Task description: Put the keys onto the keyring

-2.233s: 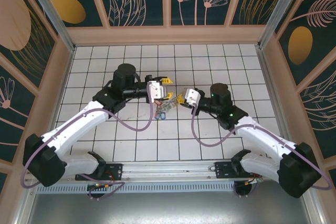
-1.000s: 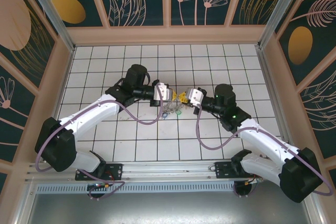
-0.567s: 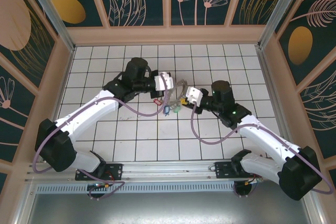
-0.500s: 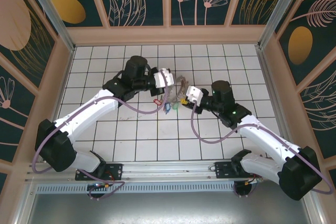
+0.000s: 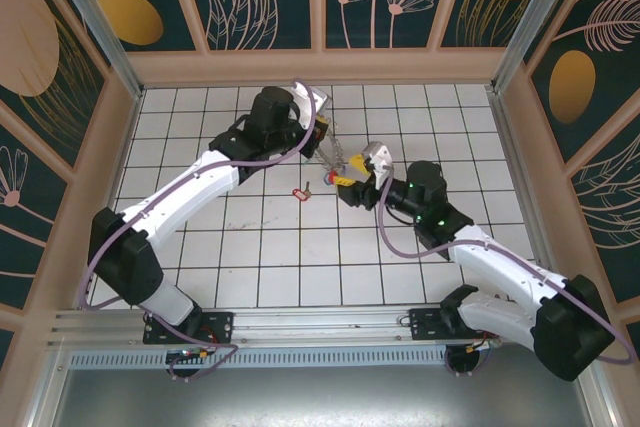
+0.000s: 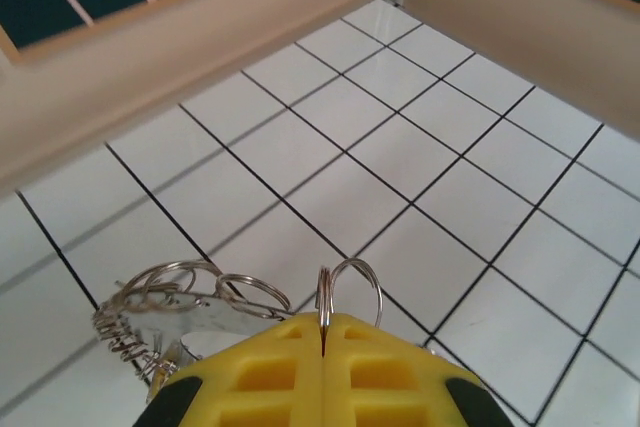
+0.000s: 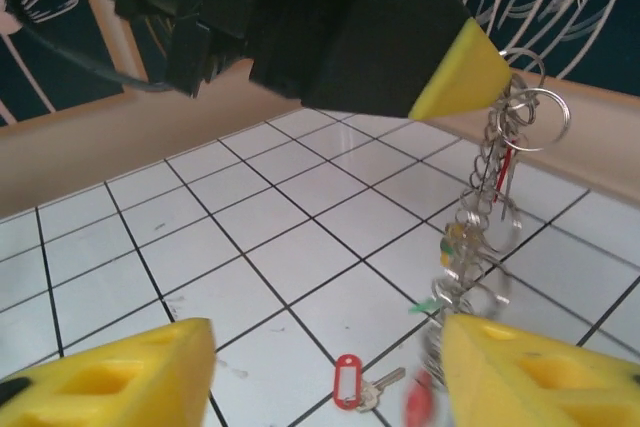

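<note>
White tiled table [image 5: 250, 257] — floral walls [image 5: 270, 7]

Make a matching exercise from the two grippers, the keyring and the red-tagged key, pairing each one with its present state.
Things:
1. left gripper
2. right gripper
3. keyring
4. red-tagged key

States:
A. lying on the tiled table
B. open
C. shut on a small ring
D. hanging down, lifted

Pairs: 1-C, 2-B, 3-D, 4-A

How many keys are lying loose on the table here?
1: a red-tagged key lies on the table, near the keyring hanging from the left gripper. More may hang hidden among the keyring's loops.
</note>
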Available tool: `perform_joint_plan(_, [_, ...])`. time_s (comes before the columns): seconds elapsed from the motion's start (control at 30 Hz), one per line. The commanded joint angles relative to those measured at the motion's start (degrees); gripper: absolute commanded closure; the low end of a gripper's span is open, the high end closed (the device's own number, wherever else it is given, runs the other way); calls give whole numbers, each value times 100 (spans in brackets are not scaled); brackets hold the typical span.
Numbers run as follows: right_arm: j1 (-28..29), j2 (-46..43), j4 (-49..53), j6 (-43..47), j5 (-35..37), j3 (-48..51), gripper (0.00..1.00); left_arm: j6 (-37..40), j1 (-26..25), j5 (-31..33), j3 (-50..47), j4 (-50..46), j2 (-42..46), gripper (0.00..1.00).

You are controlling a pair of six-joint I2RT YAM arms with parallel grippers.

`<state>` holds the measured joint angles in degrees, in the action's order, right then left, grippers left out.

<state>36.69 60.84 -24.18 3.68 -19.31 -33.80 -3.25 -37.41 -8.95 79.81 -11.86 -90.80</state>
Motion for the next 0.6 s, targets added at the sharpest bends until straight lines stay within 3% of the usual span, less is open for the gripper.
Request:
perform_joint_plan(0.0, [128, 284, -181, -283, 815, -335, 35, -1044, 14, -313, 249, 92, -8, 100])
perform_joint_plan(0.13, [133, 504, 162, 172, 1540, -614, 34, -1099, 14, -594, 332, -78, -76, 100])
perform_joint_plan(0.23, [103, 502, 629, 1110, 1784, -769, 35, -1091, 13, -776, 364, -241, -113, 100])
perform_joint_plan(0.33, [-99, 421, 1279, 2262, 1204, -977, 37, -1145, 13, -964, 384, -405, -138, 100])
perform_joint_plan(0.47, [-504, 432, 2358, 3163, 3, -1466, 40, -1353, 14, -1033, 475, -728, -192, 100])
perform_joint_plan(0.57, [-729, 479, 2736, 3567, -224, -1683, 40, -1648, 14, -1239, 420, -897, -192, 100])
